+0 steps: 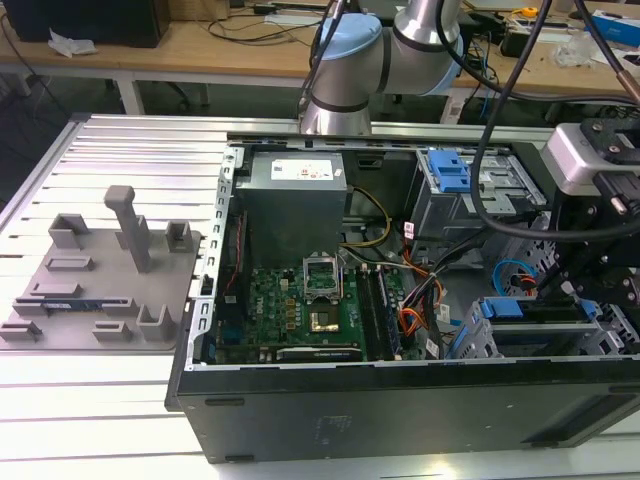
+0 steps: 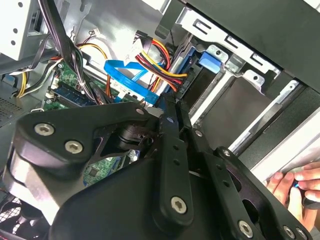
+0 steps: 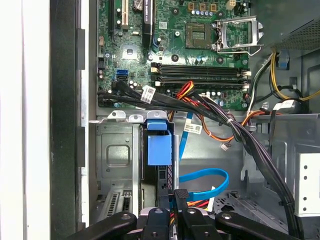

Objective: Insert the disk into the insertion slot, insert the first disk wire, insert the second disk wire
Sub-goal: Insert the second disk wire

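Ribbed bench (image 1: 120,400) carries the open case (image 1: 400,400); your pincer (image 3: 180,200), clamped on a blue wire (image 3: 210,182), could snag the cable bundle (image 3: 200,107) beside the disk (image 3: 159,150).

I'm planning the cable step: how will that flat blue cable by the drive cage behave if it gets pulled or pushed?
The blue cable looks thin, ribbon-like and lies in a loose loop, so it is probably floppy and light. It would likely bend or spring aside rather than hold shape when pushed. The claw sits at a black connector that looks rigid.
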Robot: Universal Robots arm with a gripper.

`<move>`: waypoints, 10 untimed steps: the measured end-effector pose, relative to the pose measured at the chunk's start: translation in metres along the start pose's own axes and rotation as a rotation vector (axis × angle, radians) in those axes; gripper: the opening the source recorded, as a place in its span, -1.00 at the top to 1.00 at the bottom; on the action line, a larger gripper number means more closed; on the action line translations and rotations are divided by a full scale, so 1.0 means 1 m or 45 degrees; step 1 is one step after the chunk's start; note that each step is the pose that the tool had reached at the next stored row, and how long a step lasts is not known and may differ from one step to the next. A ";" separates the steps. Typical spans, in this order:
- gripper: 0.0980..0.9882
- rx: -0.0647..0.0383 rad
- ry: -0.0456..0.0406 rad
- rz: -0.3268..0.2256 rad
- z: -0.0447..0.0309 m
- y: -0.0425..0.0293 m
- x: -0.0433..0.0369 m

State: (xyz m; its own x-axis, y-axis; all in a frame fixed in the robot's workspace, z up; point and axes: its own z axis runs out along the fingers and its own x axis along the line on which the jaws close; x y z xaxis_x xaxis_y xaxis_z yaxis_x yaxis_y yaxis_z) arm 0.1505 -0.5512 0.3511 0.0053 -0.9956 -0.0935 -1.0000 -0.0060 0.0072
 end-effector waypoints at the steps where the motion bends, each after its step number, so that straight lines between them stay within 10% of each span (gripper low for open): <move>1: 0.86 0.000 0.000 0.000 0.0001 -0.0001 0.0000; 10: 0.86 0.000 0.000 0.000 0.0017 -0.0003 0.0003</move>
State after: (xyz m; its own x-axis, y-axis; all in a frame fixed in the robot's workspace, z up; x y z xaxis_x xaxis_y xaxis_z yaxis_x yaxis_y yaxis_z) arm 0.1508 -0.5514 0.3494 0.0052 -0.9956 -0.0936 -1.0000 -0.0059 0.0072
